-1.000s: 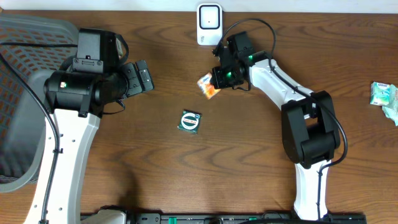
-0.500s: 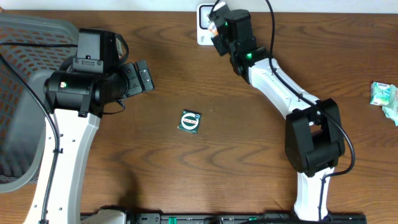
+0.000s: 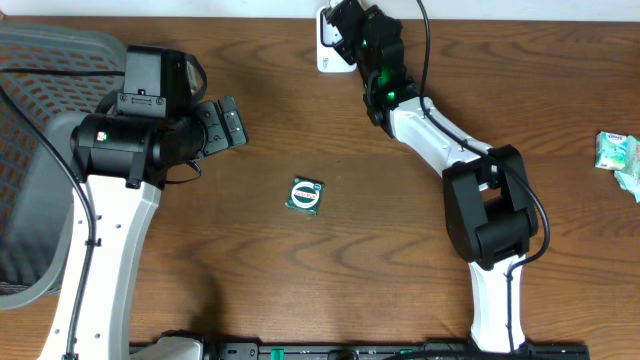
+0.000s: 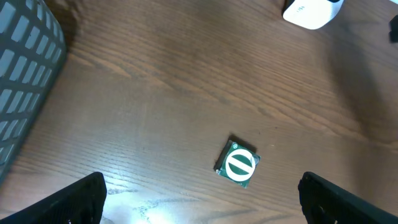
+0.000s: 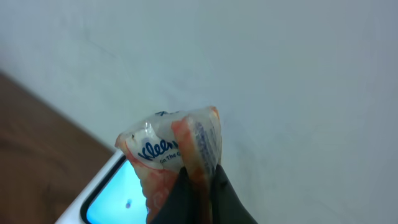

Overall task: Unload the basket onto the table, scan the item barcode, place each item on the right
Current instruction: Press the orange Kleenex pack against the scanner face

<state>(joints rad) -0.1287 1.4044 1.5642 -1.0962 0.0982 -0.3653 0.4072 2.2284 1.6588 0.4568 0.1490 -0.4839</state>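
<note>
Right gripper [image 5: 198,186] pinching a crinkly orange-and-white tissue packet [image 5: 171,152] by its edge; the barcode may twist off the white scanner [image 5: 107,196] below.

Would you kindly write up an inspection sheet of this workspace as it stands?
Surface: brown wooden table.
Job's things: white scanner at the far edge, window lit; Kleenex packet held over it.
Clutter: green round-logo packet mid-table; green packets at the right edge.
Grippers: left gripper open, empty; right gripper shut on the Kleenex packet.
Cables: black cable looping over the right arm.
Surroundings: grey mesh bin at left; pale wall behind.
</note>
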